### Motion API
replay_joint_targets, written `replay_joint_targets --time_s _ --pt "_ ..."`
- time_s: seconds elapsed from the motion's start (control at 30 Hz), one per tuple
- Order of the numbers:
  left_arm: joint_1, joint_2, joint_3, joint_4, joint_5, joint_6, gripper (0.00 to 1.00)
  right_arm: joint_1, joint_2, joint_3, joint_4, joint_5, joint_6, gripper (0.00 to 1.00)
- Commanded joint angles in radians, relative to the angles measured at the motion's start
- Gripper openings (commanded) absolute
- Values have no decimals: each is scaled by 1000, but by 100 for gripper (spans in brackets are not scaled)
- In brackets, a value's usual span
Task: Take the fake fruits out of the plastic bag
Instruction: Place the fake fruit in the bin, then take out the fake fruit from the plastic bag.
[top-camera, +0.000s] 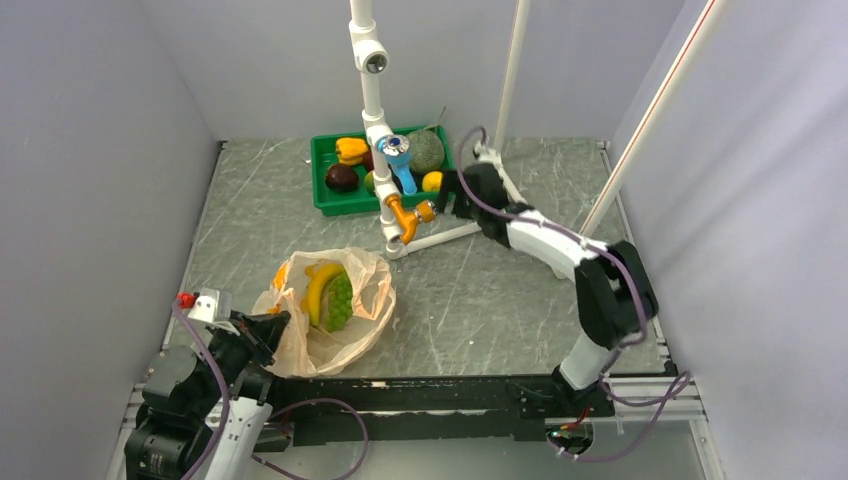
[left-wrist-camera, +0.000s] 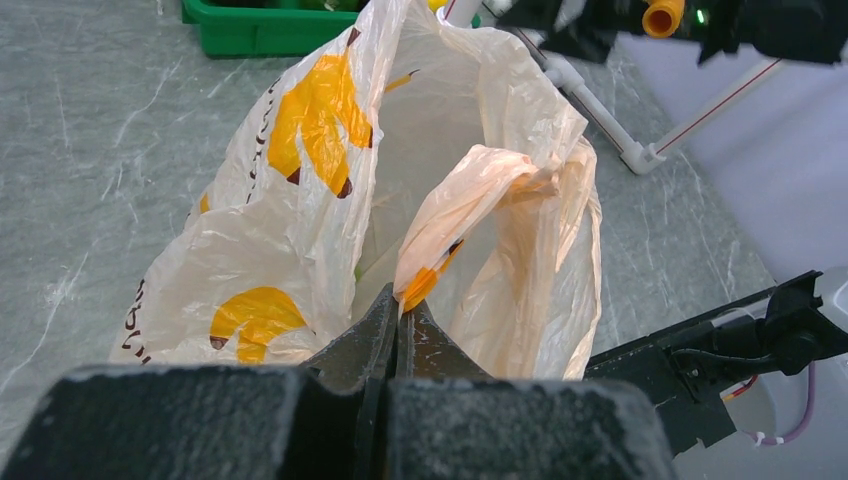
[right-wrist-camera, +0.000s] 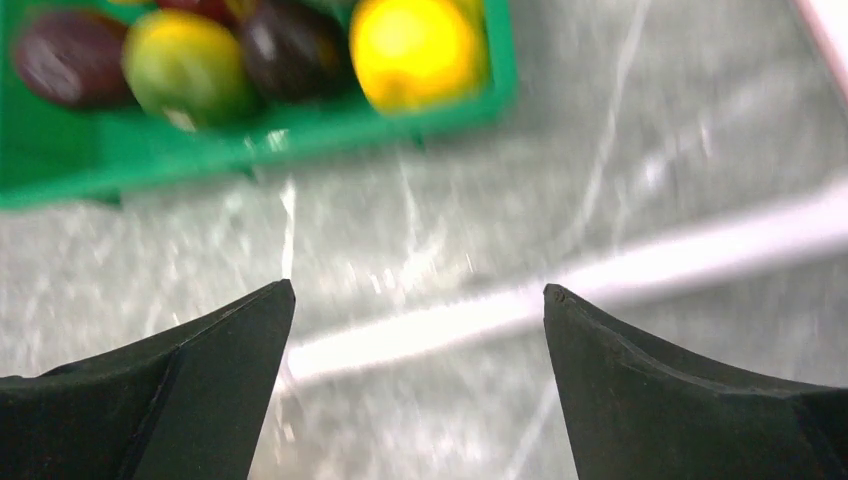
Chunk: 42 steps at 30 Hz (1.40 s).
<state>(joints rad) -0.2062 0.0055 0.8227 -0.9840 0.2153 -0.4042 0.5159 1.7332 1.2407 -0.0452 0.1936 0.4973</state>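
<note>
Evidently, dark maroon plastic fruits (top-camera: 341, 177) sit in the green tray (top-camera: 325, 205) at the surface's (top-camera: 500, 290) far edge, a yellow banana and one green bunch (top-camera: 340, 298) left in the near-left peach bag (top-camera: 372, 275) the left claw (left-wrist-camera: 397, 310) pinches; right claw (right-wrist-camera: 420, 300) gapes.

Black-and-white arms (top-camera: 548, 243), purple cables (top-camera: 335, 401), black tapered claw fingers (right-wrist-camera: 190, 390).
</note>
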Motion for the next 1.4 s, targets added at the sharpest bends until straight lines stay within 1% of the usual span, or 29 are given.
replay_joint_targets --time_s 0.0,0.07,0.17,0.23,0.3,0.33,0.4,0.47,0.5,0.57,0.63,0.73,0.8,0.9,0.97,1.03,1.2,1.3,1.37 --pt "5 -26 -9 37 22 6 0 18 -250 -286 145 -10 144 95" --pt "5 -14 -10 34 28 10 0 29 -352 -406 159 -51 164 92" --pt "5 31 -10 33 48 21 0 82 -507 -557 184 -157 134 87" --pt "5 45 -11 36 56 27 0 157 -618 -643 209 -212 73 86" --pt "6 56 -11 36 57 29 0 254 -740 -717 237 -264 18 81" --pt "7 61 -11 35 56 28 0 307 -805 -761 250 -280 0 78" --pt "10 70 -12 34 61 32 0 404 -909 -798 264 -310 -14 67" --pt "15 72 -12 33 59 34 0 506 -964 -796 258 -309 2 57" --pt "17 72 -11 34 58 33 0 552 -972 -780 255 -305 -1 54" --pt "20 72 -13 34 59 31 0 655 -949 -727 252 -278 -38 52" --pt "23 70 -14 34 66 31 0 765 -892 -654 245 -203 -102 52" --pt "24 56 -16 34 77 29 0 914 -766 -544 263 -69 -248 51" --pt "24 45 -19 37 86 30 0 969 -656 -477 294 9 -335 50" --pt "24 51 -23 37 128 38 0 974 -496 -346 312 109 -377 44" --pt "24 60 -26 30 147 41 0 971 -392 -264 333 145 -411 42" --pt "24 64 -24 20 147 33 0 965 -308 -216 358 172 -433 40" --pt "24 25 -33 39 145 4 0 902 -164 -158 378 163 -373 38" --pt "24 16 -57 43 129 -23 0 888 -87 -152 392 165 -381 38" --pt "24 20 -72 36 94 -47 0 891 -45 -168 397 148 -392 34"
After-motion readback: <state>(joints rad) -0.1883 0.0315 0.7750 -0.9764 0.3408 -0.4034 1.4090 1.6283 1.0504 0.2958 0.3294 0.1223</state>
